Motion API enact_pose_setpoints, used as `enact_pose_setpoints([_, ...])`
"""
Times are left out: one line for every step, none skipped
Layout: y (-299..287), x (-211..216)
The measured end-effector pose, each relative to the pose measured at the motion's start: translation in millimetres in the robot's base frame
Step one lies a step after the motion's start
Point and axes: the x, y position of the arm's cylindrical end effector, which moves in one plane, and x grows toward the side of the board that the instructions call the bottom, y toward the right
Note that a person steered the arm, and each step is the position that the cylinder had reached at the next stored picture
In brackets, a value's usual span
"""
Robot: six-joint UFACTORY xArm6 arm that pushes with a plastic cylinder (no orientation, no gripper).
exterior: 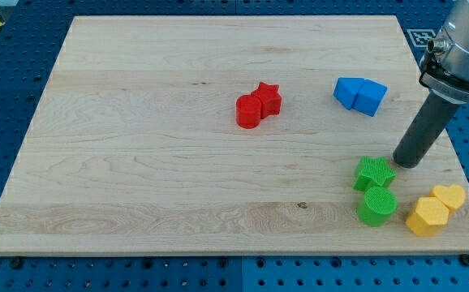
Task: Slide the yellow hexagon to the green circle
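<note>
One raised camera looks down across the board (pixel 178 122).

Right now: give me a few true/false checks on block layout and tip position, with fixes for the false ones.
1. My tip sits just to the view's right of the green star. True.
2. The yellow hexagon already touches the green circle. False: a strip of bare board shows between them, with the hexagon to the view's right of the circle.
3. The yellow heart lies against the yellow hexagon. True.
4. The two red blocks sit at the view's bottom left corner. False: they are near the board's middle, toward the view's top.
5. The two blue blocks are paired up, above the green ones in the view. True.
</note>
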Motion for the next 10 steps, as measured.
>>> enact_pose_setpoints([20,-2])
enact_pose_setpoints([45,-2])
enact_pose_setpoints([92,0])
enact_pose_setpoints([109,28])
enact_pose_setpoints([79,77])
enact_pose_setpoints([69,113])
enact_pose_setpoints([69,113])
enact_pose_setpoints([54,113])
enact_pose_setpoints([6,113])
enact_pose_setpoints([-13,113])
